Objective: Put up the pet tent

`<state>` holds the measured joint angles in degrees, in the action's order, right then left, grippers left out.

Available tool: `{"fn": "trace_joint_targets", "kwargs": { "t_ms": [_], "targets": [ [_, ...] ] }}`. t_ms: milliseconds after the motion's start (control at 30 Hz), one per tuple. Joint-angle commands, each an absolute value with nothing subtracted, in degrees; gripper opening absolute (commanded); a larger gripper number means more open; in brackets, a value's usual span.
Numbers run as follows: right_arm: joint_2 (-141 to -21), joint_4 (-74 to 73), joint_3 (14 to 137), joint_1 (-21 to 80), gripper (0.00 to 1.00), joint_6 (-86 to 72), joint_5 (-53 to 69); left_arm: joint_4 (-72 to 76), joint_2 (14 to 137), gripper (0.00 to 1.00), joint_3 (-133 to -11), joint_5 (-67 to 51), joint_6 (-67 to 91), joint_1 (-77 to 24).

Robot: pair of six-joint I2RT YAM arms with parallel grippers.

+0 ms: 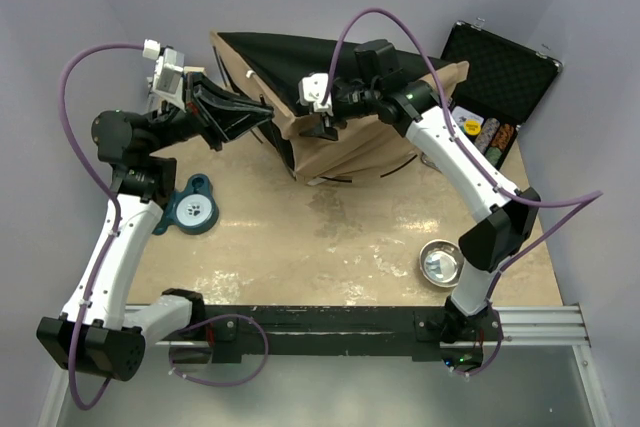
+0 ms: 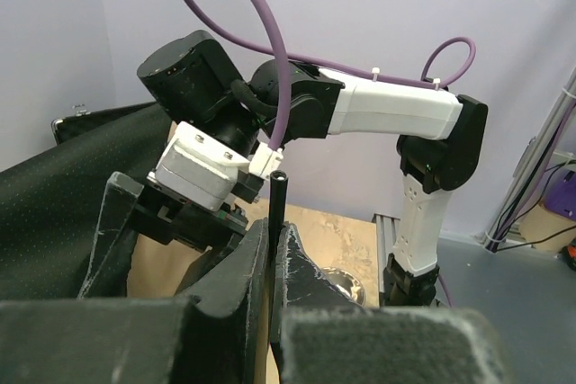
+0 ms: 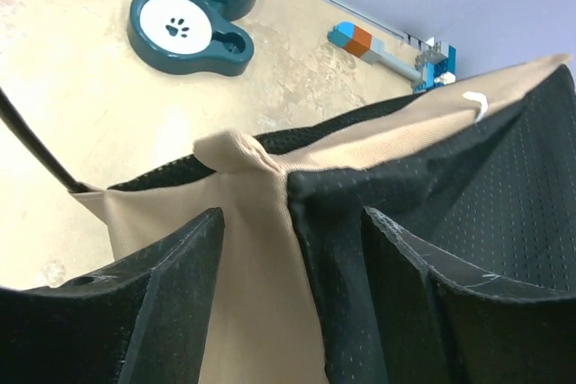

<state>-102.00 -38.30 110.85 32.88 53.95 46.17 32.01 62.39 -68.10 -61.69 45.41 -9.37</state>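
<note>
Top view: tent (image 1: 330, 152) is seen partly raised at 12 o'clock, not yet stood up. Pole (image 2: 277, 195) is pinched by left tool (image 2: 272, 242); right tool (image 3: 292, 222) is spread over tent.

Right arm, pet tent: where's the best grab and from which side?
Pinch the raised tan fold of the pet tent, where beige meets black lining, coming in nearly level from the right. It stands up as a narrow ridge; fabric around it lies broad and slack. The right gripper is open, straddling it.
</note>
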Motion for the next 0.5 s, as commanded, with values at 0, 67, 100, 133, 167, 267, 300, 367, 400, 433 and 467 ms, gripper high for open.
{"fn": "trace_joint_targets", "kwargs": {
  "t_ms": [0, 67, 100, 133, 167, 267, 300, 367, 400, 433, 467],
  "targets": [
    [-102.39, -41.05, 113.99, 33.49, 0.6, 56.16, 48.25, 29.8, 63.46, 0.0, -69.7, -60.38, 43.86, -10.02],
    [-103.01, -40.87, 114.26, 33.66, 0.51, 55.64, 48.08, 29.27, 63.46, 0.0, -69.7, -60.38, 43.59, -10.28],
    [-103.36, -40.52, 114.43, 33.84, 0.44, 55.11, 47.82, 29.27, 63.46, 0.0, -69.7, -60.38, 43.51, -10.37],
    [-103.62, -40.17, 114.69, 33.92, 0.36, 54.06, 47.46, 28.75, 63.46, 0.0, -69.61, -60.38, 43.51, -10.55],
    [-103.97, -39.99, 115.31, 34.01, 0.26, 53.27, 47.46, 28.57, 63.63, 0.0, -69.44, -60.29, 43.77, -10.63],
    [-104.76, -39.55, 118.55, 34.1, 0.0, 48.54, 49.04, 28.3, 63.98, 0.0, -68.56, -60.64, 44.82, -11.34],
    [-104.68, -38.51, 119.17, 34.01, 0.0, 44.77, 50.35, 28.13, 63.9, 0.0, -67.77, -60.64, 45.0, -11.51],
    [-104.24, -37.01, 119.88, 34.01, 0.0, 39.83, 53.69, 27.25, 63.72, 0.0, -66.36, -60.56, 45.0, -12.04],
    [-103.98, -36.57, 119.97, 34.1, 0.0, 37.99, 54.75, 26.46, 63.72, 0.0, -65.75, -60.38, 44.83, -12.22],
    [-103.45, -36.13, 119.8, 34.1, 0.0, 36.49, 55.63, 25.85, 63.72, 0.0, -65.05, -60.21, 44.65, -12.39],
    [-103.1, -35.08, 119.36, 34.1, 0.0, 34.21, 56.85, 24.53, 63.72, 0.0, -64.6, -59.86, 44.21, -12.39]
  ]
}}
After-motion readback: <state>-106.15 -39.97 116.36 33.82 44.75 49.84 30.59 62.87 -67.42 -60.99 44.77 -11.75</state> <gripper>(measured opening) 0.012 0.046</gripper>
